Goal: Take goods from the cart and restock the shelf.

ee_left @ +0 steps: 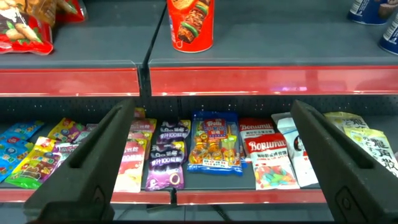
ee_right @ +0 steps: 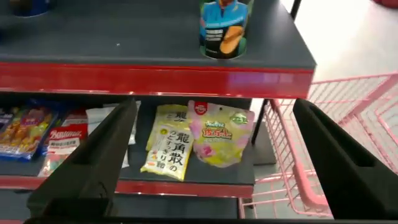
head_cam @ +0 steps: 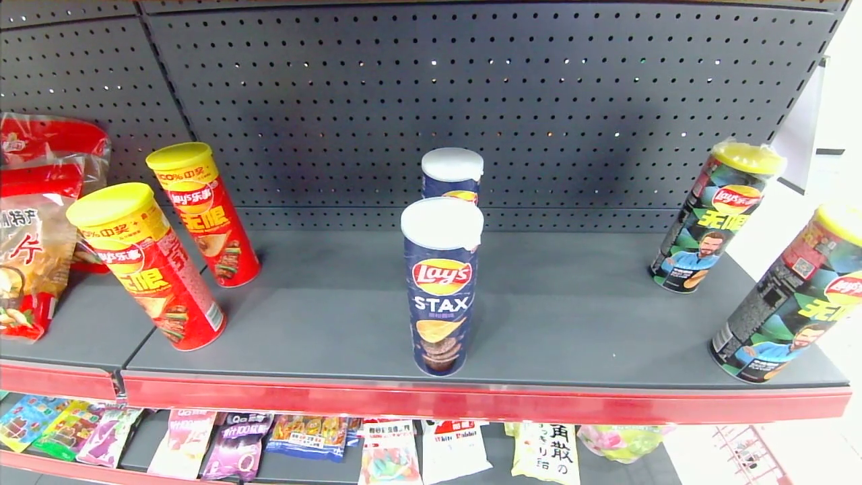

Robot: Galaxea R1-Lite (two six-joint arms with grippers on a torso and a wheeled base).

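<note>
Wide open and empty, the left end effector [ee_left: 211,106] hangs before the colourful sweet packets [ee_left: 214,143] on the lower shelf. It sits below the grey metal shelf [head_cam: 485,397] with its red front edge. The right end effector [ee_right: 214,102], fingers equally far apart and gripping nothing, is beside the pink wire cart [ee_right: 292,163]. Six crisp tubes stand on the grey shelf. At centre, a dark blue tube with a white lid [head_cam: 441,289] stands at the front edge, a second blue tube [head_cam: 452,174] behind it. Left are two red tubes with yellow lids [head_cam: 149,266]. Right are two black-and-green tubes picturing a man [head_cam: 714,215]. Each label bears a red-and-yellow oval logo.
</note>
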